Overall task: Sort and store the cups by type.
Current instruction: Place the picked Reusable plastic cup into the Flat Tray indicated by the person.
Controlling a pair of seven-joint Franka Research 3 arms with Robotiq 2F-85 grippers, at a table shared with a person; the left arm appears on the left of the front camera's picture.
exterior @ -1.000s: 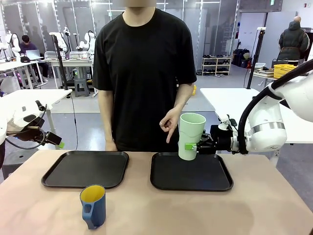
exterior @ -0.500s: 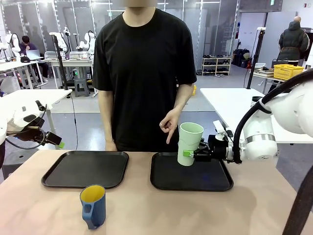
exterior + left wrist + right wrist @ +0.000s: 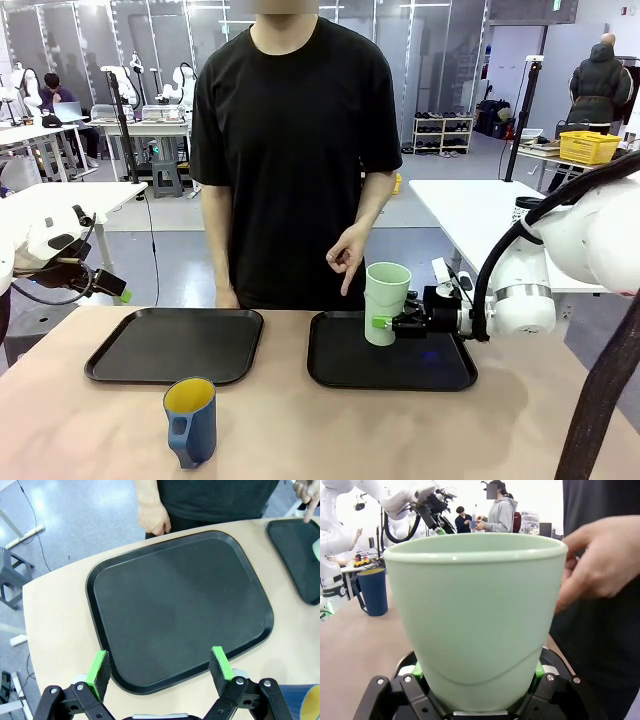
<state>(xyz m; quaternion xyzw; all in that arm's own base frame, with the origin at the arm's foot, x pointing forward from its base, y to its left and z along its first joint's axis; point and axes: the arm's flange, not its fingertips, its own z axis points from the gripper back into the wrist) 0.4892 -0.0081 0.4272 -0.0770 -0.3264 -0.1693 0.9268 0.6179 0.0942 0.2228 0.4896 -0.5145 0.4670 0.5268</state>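
The pale mint-green tumbler [image 3: 386,300] is held upright above the right black tray [image 3: 390,372]. My right gripper [image 3: 384,322] comes in from the right and is shut on its lower part. In the right wrist view the tumbler [image 3: 475,610] sits between the green pads [image 3: 538,669]. The dark blue mug [image 3: 190,420], yellow inside, stands on the table in front of the left tray [image 3: 175,345]. My left gripper [image 3: 160,664] hangs open over the near edge of that tray [image 3: 180,600].
The person stands at the far side, one hand [image 3: 348,255] pointing a finger down just left of the tumbler. The other hand [image 3: 152,517] rests by the left tray's far edge. Bare table lies in front of the right tray.
My right gripper has carried the tumbler down and slightly left, closer to the right tray's surface. The left arm, the mug and the person's pointing hand have stayed put.
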